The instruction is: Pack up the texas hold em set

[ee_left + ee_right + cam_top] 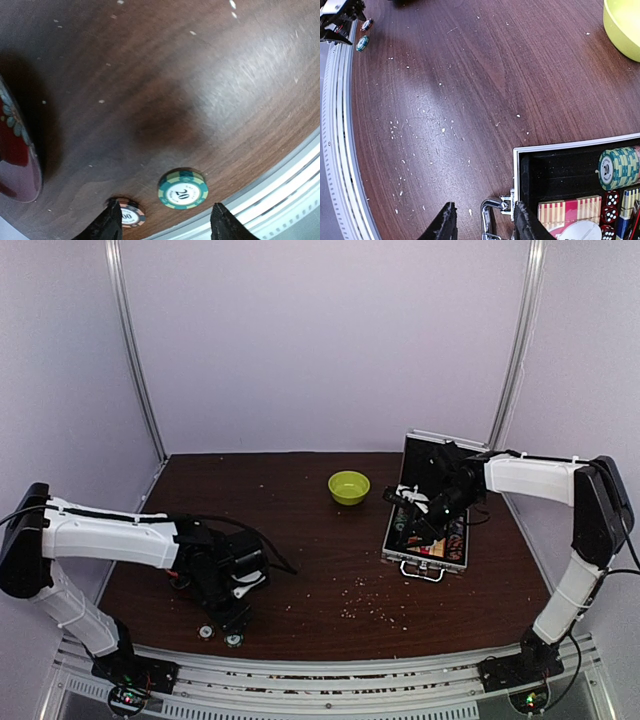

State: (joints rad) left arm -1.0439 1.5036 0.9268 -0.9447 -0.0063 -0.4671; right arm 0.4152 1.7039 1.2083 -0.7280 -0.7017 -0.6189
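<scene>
The silver case (427, 540) lies open at the right, its lid (432, 464) upright. The right wrist view shows its rim (570, 146), black lining, a stack of green chips (620, 167), a red-striped card deck (570, 210) and red dice (610, 200). My right gripper (486, 227) is open over the case's front edge, with the chrome handle (490, 220) below its fingers. A green 20 chip (183, 189) and an orange chip (129, 216) lie near the table's front edge. My left gripper (167, 230) is open and empty just above them.
The lime-green bowl (349, 486) stands at mid-back, left of the case. A red patterned tin (15, 150) sits close beside my left gripper. The metal front rail (280, 200) runs just past the chips. White crumbs dot the wood.
</scene>
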